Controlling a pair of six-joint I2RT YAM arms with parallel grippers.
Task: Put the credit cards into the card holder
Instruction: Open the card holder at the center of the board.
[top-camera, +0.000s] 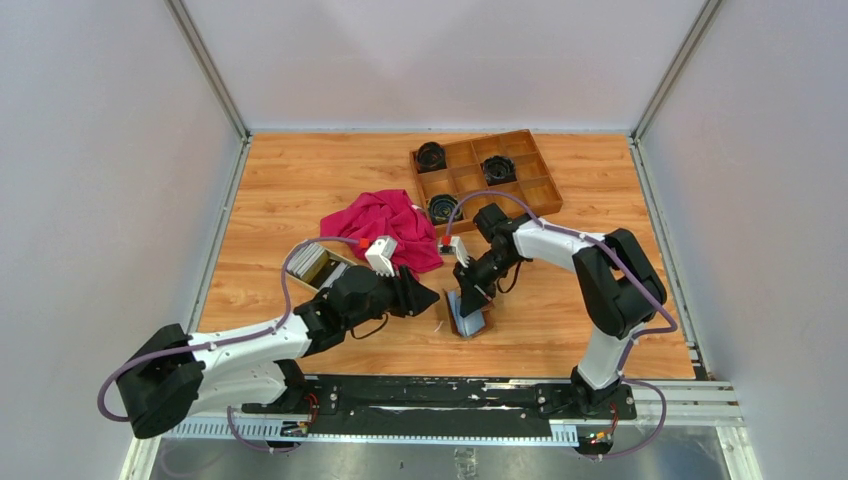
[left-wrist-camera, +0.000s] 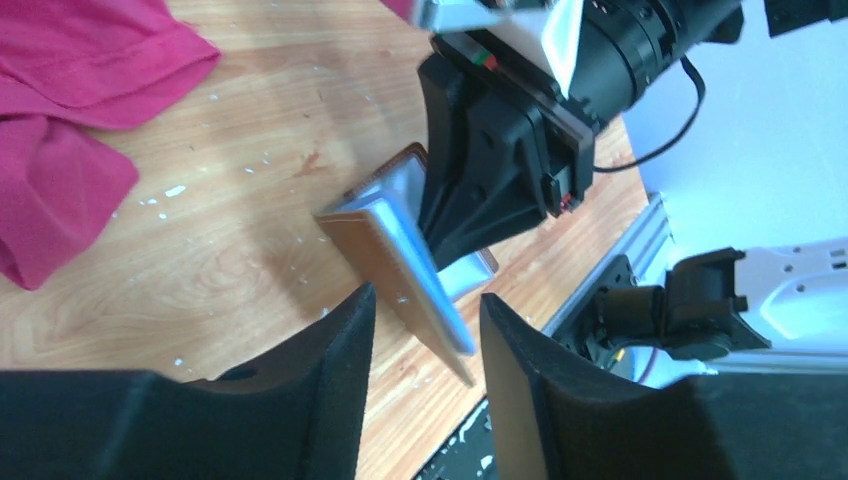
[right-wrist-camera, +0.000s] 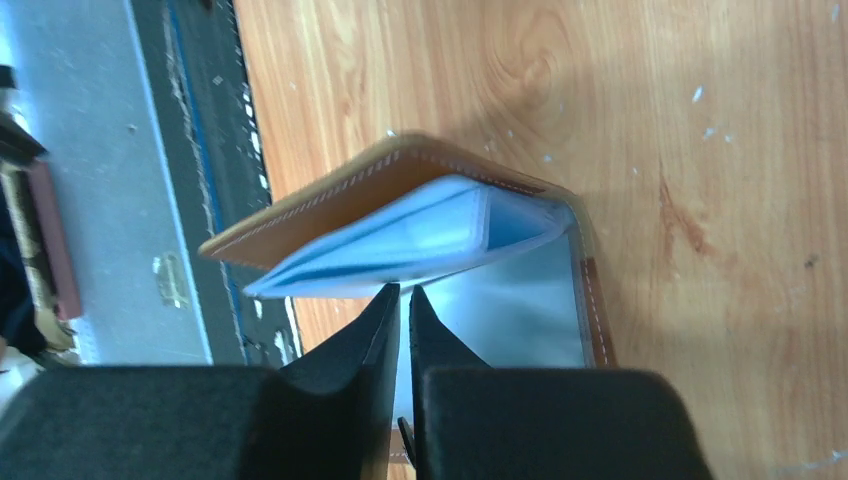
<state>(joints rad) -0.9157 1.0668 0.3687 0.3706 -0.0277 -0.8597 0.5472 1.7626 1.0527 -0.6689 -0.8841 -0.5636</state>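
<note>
The brown leather card holder (top-camera: 468, 318) lies open on the table between both arms, one flap raised and its greyish pockets showing (right-wrist-camera: 350, 195). My right gripper (right-wrist-camera: 404, 292) is shut to a thin slit, its tips pushed against the inner pocket under the raised flap; nothing shows between the fingers. My left gripper (left-wrist-camera: 428, 310) stands open. The raised flap's lower corner (left-wrist-camera: 400, 270) is beyond its fingertips, without touching them. The credit cards (top-camera: 306, 258) sit stacked in a cream dish (top-camera: 335, 272) to the left, behind the left arm.
A crumpled red cloth (top-camera: 385, 222) lies behind the card holder. A brown wooden compartment tray (top-camera: 540, 190) with black round parts stands at the back right. The table's metal front rail (top-camera: 450, 400) runs just below the holder.
</note>
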